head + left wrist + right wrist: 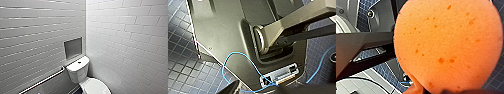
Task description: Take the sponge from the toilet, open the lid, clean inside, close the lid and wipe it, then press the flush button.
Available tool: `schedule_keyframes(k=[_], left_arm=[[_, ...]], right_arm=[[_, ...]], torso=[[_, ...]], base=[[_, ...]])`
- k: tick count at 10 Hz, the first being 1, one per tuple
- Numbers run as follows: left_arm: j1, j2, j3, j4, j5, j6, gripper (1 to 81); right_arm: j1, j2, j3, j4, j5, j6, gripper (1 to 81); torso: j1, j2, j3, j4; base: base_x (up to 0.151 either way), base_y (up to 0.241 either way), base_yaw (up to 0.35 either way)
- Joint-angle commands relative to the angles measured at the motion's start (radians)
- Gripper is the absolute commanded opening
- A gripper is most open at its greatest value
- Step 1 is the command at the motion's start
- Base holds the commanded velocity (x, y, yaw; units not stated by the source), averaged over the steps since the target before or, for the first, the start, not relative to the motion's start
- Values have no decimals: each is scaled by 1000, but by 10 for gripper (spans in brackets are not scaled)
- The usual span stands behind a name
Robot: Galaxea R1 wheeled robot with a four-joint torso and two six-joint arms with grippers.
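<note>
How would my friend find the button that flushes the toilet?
In the corner where the two tiled walls meet stands the white toilet. On its tank's flat top, below the wall recess, sits the flush button: the one small dark dot on all that white.

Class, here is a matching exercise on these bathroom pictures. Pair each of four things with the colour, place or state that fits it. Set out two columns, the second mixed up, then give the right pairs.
Things
1. sponge
2. flush button
3. grab bar
4. toilet lid

Descriptions
A. white, shut
B. orange, with darker pores
C. dark, in the middle of the tank top
D. metal, mounted on the grey tiled wall

Pairs: 1-B, 2-C, 3-D, 4-A
</note>
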Motion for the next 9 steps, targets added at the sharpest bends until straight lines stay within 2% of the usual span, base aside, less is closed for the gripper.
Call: schedule_keyframes(k=[1, 8, 9], left_arm=[[-43, 29, -42, 6, 49, -4, 811], [-43, 31, -44, 5, 43, -1, 811], [-43, 31, -44, 5, 43, -1, 811]], right_arm=[[29, -3, 4, -16, -21, -1, 10], [22, 22, -46, -19, -19, -1, 10], [20, 22, -48, -19, -19, -1, 10]], torso=[[0, 0, 0, 0], [-1, 0, 0, 0], [-1, 0, 0, 0]], base=[[0, 0, 0], [0, 0, 0], [69, 0, 0]])
